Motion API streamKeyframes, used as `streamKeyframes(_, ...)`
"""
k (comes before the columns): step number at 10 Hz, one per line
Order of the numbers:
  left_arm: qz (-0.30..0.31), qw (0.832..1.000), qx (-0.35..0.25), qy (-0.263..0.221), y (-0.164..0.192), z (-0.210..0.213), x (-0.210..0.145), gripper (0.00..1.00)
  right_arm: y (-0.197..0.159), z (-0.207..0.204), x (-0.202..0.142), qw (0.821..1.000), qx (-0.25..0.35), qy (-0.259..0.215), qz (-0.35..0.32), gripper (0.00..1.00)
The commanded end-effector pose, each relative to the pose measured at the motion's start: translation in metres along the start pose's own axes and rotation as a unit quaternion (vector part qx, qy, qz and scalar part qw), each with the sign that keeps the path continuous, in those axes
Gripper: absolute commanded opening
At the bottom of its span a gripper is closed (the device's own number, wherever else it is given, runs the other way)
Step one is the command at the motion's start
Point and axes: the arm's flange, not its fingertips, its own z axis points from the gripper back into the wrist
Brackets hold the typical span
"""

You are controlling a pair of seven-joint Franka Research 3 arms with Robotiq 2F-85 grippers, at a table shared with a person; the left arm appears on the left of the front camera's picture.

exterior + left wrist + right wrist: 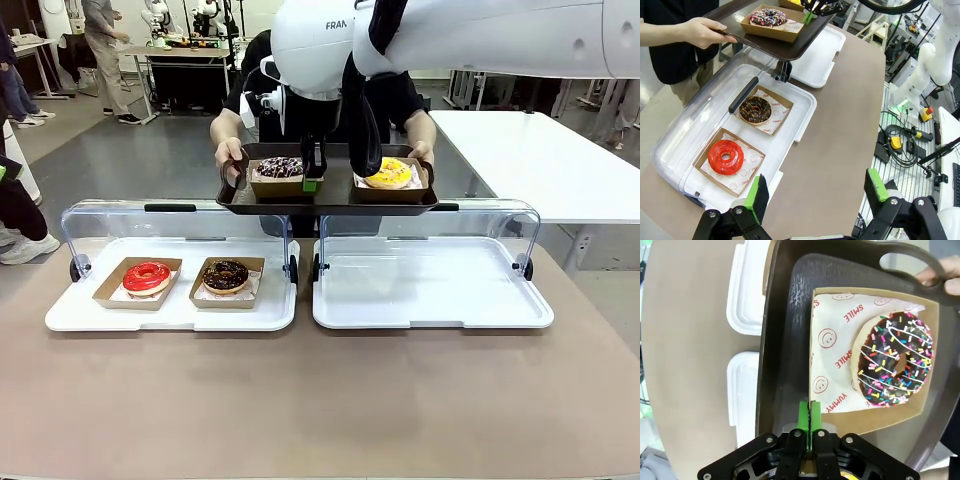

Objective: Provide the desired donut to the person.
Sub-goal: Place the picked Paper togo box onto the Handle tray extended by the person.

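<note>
The person (400, 100) holds a dark serving tray (330, 203) by both handles at the far side of the table. Two boxed donuts sit on it: a chocolate sprinkle donut (280, 167) (895, 360) on the left and a yellow donut (388, 172) on the right. My right gripper (313, 181) (810, 410) reaches down between them, shut on the edge of the sprinkle donut's cardboard box (865, 417). My left gripper (816, 192) hangs open over the table, near the left white tray, holding nothing.
The left white tray (170, 318) holds a red-glazed donut (147, 276) (726, 157) and a chocolate donut (225, 275) (755, 109), each in a cardboard box. The right white tray (430, 300) holds nothing. Both clear lids stand open behind. Brown tabletop lies in front.
</note>
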Motion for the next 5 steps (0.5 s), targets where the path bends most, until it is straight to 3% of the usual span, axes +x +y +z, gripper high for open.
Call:
streamKeyframes(1,0.007,1.0,-0.002,-0.008,-0.0014,0.0012,0.0024,1.0,0.001,-0.0061,-0.0013,1.0,-0.002,0.017,-0.011,0.02)
streamKeyframes(4,0.007,1.0,-0.002,-0.008,-0.0014,0.0012,0.0024,1.0,-0.0013,-0.0077,0.0005,0.999,-0.015,0.034,-0.032,0.02)
streamKeyframes(5,0.007,1.0,-0.002,-0.008,-0.0014,0.0012,0.0024,1.0,-0.0011,-0.008,-0.001,0.999,-0.018,0.024,-0.04,0.22)
